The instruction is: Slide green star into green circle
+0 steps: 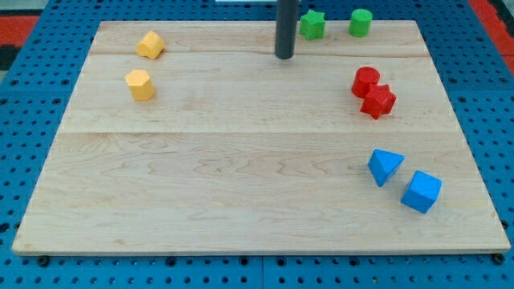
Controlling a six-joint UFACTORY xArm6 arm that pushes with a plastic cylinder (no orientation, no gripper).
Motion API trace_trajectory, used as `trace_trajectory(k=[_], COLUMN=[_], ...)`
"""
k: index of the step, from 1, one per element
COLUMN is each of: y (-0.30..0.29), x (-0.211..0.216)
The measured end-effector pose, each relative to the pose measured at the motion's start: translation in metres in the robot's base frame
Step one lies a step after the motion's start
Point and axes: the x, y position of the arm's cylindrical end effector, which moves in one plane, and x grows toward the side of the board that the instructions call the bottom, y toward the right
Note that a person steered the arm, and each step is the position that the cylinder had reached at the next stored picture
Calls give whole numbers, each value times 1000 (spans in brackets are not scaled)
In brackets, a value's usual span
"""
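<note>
The green star [312,25] lies near the view's top edge of the wooden board, right of centre. The green circle [361,22] stands to its right, with a gap of about one block width between them. My tip [284,56] is down on the board just left of and slightly below the green star, not touching it. The dark rod rises straight up out of the view's top.
A red circle [365,82] touches a red star [378,102] at the right. A blue triangle [385,166] and blue cube [422,191] sit lower right. Two yellow blocks [149,45] [140,84] sit upper left. The board [241,185] rests on blue pegboard.
</note>
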Motion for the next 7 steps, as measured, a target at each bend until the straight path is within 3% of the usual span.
trace_trajectory(k=[1, 2, 3, 4, 5, 7], y=[-98, -125, -120, -102, -35, 36], x=[-38, -97, -99, -97, -98, -97])
